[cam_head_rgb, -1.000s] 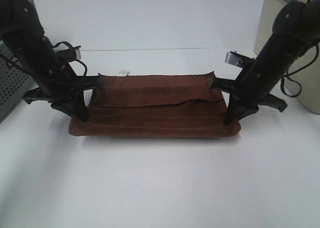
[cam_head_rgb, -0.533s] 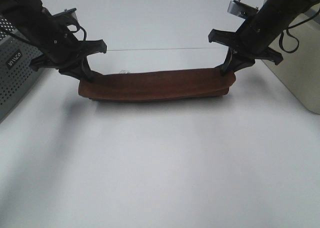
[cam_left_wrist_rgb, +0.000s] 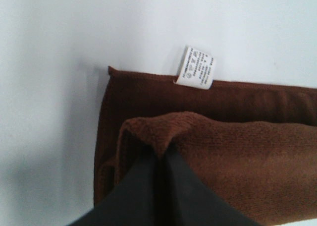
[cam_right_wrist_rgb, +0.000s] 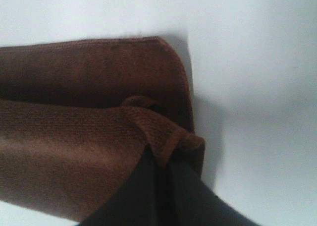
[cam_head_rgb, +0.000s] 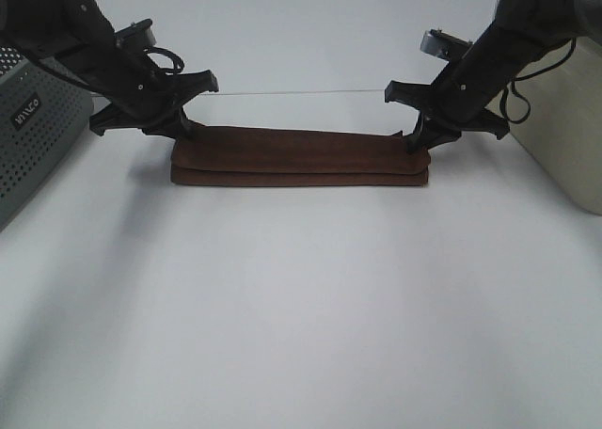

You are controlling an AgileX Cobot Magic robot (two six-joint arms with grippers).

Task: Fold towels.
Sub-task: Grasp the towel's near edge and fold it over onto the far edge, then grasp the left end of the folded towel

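Observation:
The towel (cam_head_rgb: 299, 156) is dark reddish-brown and lies as a long folded strip on the white table, its layers stacked. My left gripper (cam_head_rgb: 181, 131) is shut on the strip's left end, pinching a corner of the upper layer (cam_left_wrist_rgb: 161, 132). A small white tag (cam_left_wrist_rgb: 196, 67) sticks out from the lower layer's edge just beyond that corner. My right gripper (cam_head_rgb: 415, 143) is shut on the right end, where the upper layer's corner (cam_right_wrist_rgb: 166, 137) bunches between the black fingers. Both arms lean in from the far side.
A grey perforated box (cam_head_rgb: 28, 137) stands at the left edge of the table. A beige container (cam_head_rgb: 564, 137) stands at the right edge. The white table (cam_head_rgb: 301, 307) stretches bare toward the front.
Both grippers carried the towel's near edge up and over to the far side, then came down. The wide spread cloth is now a narrow folded strip lying flat.

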